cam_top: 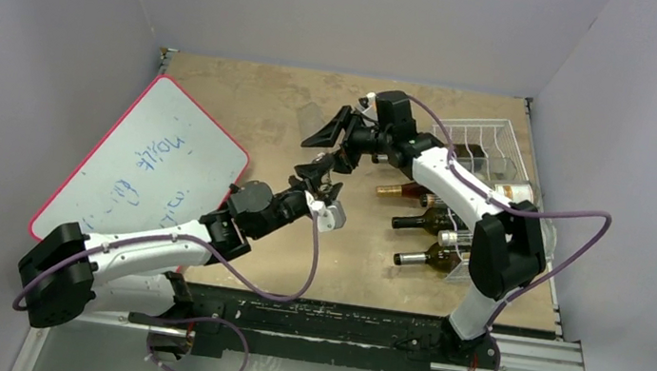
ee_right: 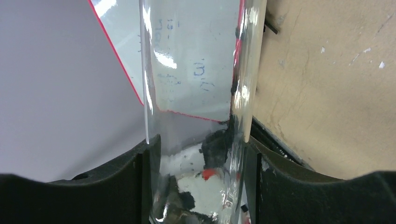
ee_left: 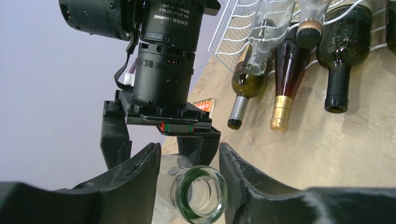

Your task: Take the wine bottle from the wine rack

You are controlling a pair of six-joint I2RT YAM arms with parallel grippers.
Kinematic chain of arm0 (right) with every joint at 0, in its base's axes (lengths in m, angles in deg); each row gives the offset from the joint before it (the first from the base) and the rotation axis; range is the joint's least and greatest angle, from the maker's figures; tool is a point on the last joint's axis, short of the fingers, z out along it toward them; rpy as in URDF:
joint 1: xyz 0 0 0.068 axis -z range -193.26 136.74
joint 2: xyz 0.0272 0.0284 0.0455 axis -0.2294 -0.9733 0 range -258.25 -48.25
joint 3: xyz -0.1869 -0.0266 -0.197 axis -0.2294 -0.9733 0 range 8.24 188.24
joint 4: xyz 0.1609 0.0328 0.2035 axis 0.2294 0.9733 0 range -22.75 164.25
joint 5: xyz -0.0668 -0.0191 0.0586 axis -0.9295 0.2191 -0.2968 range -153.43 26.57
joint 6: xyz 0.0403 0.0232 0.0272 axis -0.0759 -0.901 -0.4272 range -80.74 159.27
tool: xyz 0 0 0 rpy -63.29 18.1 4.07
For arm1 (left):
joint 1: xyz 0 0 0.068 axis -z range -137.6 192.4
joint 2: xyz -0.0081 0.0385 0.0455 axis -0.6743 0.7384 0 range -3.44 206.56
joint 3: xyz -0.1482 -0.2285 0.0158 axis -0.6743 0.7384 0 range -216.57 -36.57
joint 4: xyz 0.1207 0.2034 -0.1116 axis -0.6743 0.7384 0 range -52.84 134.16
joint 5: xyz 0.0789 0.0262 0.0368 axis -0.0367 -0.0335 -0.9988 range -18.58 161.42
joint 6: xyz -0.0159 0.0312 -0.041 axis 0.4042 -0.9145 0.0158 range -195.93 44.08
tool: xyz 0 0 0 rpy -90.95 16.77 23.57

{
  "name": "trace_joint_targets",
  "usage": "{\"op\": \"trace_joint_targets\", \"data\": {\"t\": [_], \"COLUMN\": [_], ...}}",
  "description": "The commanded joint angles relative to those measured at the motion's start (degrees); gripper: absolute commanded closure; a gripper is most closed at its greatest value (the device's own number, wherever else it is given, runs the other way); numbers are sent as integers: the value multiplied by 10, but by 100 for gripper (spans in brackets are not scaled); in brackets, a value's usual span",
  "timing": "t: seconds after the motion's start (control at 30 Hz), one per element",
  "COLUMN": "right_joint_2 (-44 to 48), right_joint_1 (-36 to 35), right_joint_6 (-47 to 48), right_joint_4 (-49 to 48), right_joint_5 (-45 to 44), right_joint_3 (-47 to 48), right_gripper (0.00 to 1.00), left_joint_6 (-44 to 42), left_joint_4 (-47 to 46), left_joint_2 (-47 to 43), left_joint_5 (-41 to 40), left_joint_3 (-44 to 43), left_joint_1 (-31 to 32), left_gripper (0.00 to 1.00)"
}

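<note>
right wrist view shows the right pincer (ee_right: 201, 149) clamped on the body of the clear wine bottle (ee_right: 196, 70), a finger tight against each side, with the red-edged whiteboard (ee_right: 123, 28) showing behind the glass. from above, that puts the bottle out over the middle of the table (cam_top: 250, 98), well apart from the white wire wine rack (cam_top: 480, 134) at the right, where several dark bottles (cam_top: 425, 222) lie. i'd guess the grip sits on the body so the neck is free for the other arm. the left pincer (ee_left: 189, 154) stands narrow around the bottle's open mouth, one finger (ee_left: 243, 177) seemingly at the lip and a sliver of gap on the other side; whether it is actually pinching i cannot tell. it looks like a handover, with the bottle off the rack already.
</note>
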Motion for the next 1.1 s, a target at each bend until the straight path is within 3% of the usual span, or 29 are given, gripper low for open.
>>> {"op": "trace_joint_targets", "data": {"t": [0.0,0.1,0.13,0.33,0.47,0.7,0.83,1.07], "right_joint_2": [15,22,24,29,24,22,30,94], "right_joint_1": [-5,-6,-5,-2,4,32,39,39], "right_joint_6": [-3,-3,-4,16,51,113,204,354], "right_joint_4": [-24,-27,-33,-25,30,100,175,237], "right_joint_5": [43,47,51,61,35,-36,-162,-399], "right_joint_3": [25,11,5,-14,-3,12,72,130], "right_gripper": [99,94,88,28,2,0,0,0], "left_joint_6": [-26,-30,-32,-13,25,46,103,226], "left_joint_4": [-6,6,3,-1,-31,-82,-70,45], "left_joint_2": [-19,-20,-21,-22,-7,2,12,45], "left_joint_5": [-18,-46,-54,-76,-124,-190,-239,-283], "left_joint_3": [-15,-21,-20,-25,-27,-16,-41,-137], "left_joint_1": [3,5,5,4,5,5,4,-21], "left_gripper": [64,97,100,100,100,100,100,100]}}
